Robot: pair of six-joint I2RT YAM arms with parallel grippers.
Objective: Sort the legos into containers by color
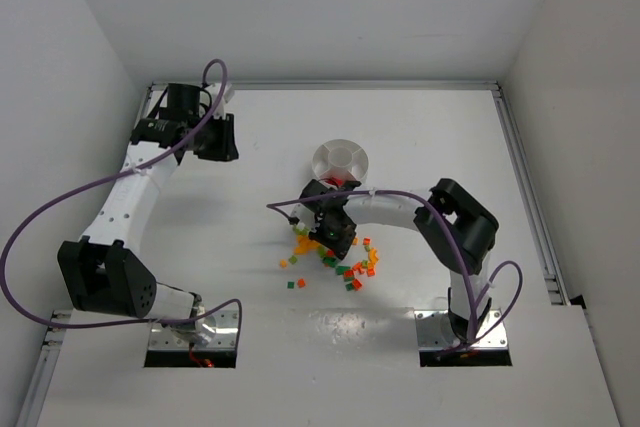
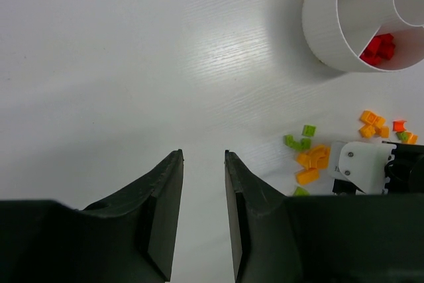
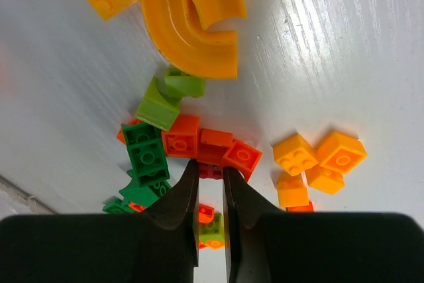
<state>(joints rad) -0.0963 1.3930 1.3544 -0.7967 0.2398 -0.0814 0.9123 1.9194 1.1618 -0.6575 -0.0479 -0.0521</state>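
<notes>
White worktop: right gripper point(image 3: 209, 167) pinches a red lego point(image 3: 211, 173) between its tips; white dish point(image 1: 322, 155) sits just beyond, farther away. Left gripper point(image 2: 202, 154) hangs parted, empty.

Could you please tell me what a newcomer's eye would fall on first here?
The bright scatter of red, orange, yellow and green legos in the middle of the table stands out, with the right arm's fingers pinching a red brick in it. Just beyond sits the round white dish, red bricks already in one compartment.
</notes>
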